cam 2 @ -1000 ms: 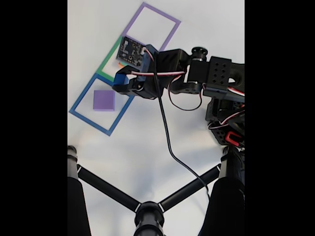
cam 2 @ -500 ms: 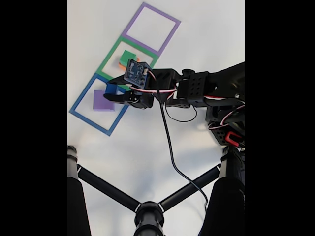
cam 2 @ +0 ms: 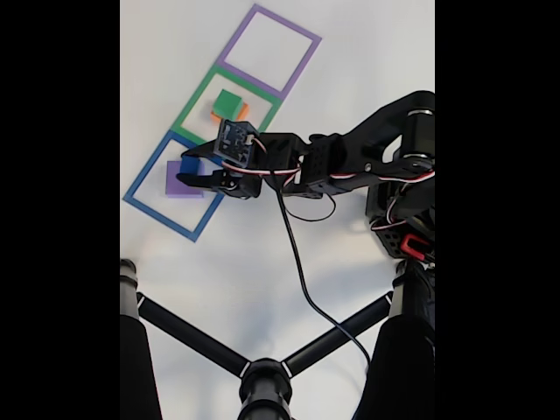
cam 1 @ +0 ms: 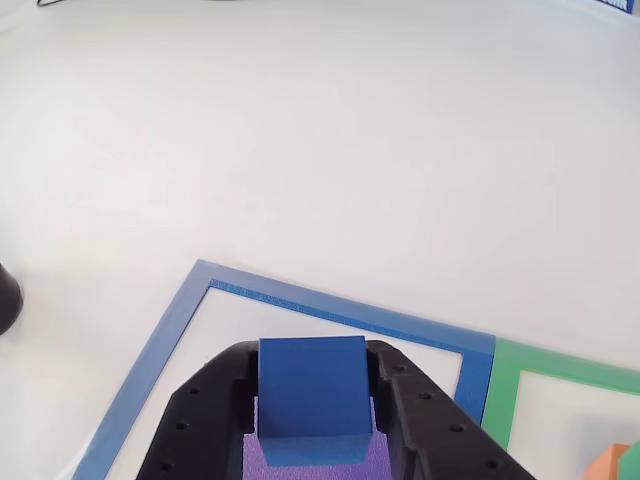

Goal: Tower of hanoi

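Black two-finger gripper (cam 1: 310, 405) pinches a blue block (cam 1: 311, 400) between its jaws, one finger on each side of the block as the other view shows it. Directly beneath the blue block lies a purple block (cam 1: 300, 462), whose top face peeks out just below the blue one (whether the two blocks touch cannot be told from these pictures).

Both blocks sit inside a blue square outline (cam 1: 340, 311) marked flat on a white table (cam 1: 320, 130). Next to it, at the right edge of the other view, begins a green square outline (cam 1: 500, 385), with the corner of an orange block (cam 1: 612, 463) showing at the bottom right.

Seen from the fixed camera above, the gripper (cam 2: 185, 165) reaches in from the right over the blue square outline (cam 2: 147, 206), and the purple block (cam 2: 178, 186) shows between the fingers with a bit of the blue block (cam 2: 173, 166) at its upper edge. Three outlines run in a diagonal row: blue at the lower left, green (cam 2: 194, 110) in the middle, and a purple square outline (cam 2: 289, 33) at the upper right. Inside the green one, a green block (cam 2: 227, 103) rests on the orange block (cam 2: 240, 112).

A black cable (cam 2: 302, 271) trails from the arm (cam 2: 350, 157) toward a black tripod (cam 2: 262, 381) at the bottom of the fixed view.
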### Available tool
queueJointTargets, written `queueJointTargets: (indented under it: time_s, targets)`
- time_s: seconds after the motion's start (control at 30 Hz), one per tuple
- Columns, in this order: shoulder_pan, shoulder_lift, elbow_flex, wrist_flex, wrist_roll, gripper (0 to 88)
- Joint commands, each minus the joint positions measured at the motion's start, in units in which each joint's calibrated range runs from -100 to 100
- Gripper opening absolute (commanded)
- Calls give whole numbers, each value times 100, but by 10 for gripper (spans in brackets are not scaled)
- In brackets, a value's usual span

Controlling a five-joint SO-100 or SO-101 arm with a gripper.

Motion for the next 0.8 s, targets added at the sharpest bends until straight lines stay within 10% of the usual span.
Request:
queueJointTargets:
  time_s: [0.0,0.77]
  targets:
    - [-54,221,-434,-279,0,39]
    - [-62,1294,-770,-894,0,103]
